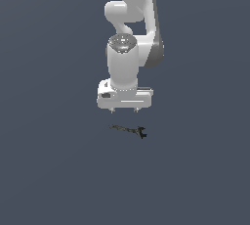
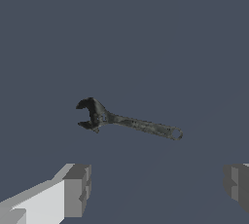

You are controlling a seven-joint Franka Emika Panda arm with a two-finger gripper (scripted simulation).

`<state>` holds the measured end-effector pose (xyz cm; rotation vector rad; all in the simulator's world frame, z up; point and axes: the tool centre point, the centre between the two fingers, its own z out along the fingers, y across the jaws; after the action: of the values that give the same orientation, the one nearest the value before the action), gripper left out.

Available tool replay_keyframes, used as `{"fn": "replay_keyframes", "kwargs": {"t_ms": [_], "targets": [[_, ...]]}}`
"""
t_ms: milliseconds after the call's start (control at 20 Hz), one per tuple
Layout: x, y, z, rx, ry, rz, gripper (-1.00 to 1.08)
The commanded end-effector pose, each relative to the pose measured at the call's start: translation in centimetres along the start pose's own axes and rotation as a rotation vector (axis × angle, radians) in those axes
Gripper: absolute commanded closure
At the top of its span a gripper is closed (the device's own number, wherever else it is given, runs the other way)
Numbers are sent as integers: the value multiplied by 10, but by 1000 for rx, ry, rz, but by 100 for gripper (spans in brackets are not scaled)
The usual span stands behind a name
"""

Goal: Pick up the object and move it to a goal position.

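The object (image 1: 128, 130) is a tiny dark wrench-like tool lying flat on the grey surface, with a slender grey-green shaft and a black forked claw at the exterior view's right end. In the wrist view the object (image 2: 127, 122) lies with its claw end (image 2: 91, 114) plain to see. My gripper (image 1: 124, 110) hangs above the object, apart from it, pointing down. Its fingers (image 2: 77, 190) are spread wide with nothing between them, so it is open.
The white arm (image 1: 132, 33) rises behind the gripper. A plain dark grey-blue surface (image 1: 49, 170) stretches all around; no other objects show.
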<state>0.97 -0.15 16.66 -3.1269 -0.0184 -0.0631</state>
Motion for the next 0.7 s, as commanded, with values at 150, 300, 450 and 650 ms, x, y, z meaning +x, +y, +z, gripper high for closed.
{"fn": "replay_keyframes", "kwargs": {"t_ms": [150,300,450,650], "targets": [[2,0,-2,-2,7,-7,-92],[9,0,-8,-7,27,-27,-92],[16,0,-13,-11,47,-41,-92],[18,0,-17,-12,55,-39,-92]]}}
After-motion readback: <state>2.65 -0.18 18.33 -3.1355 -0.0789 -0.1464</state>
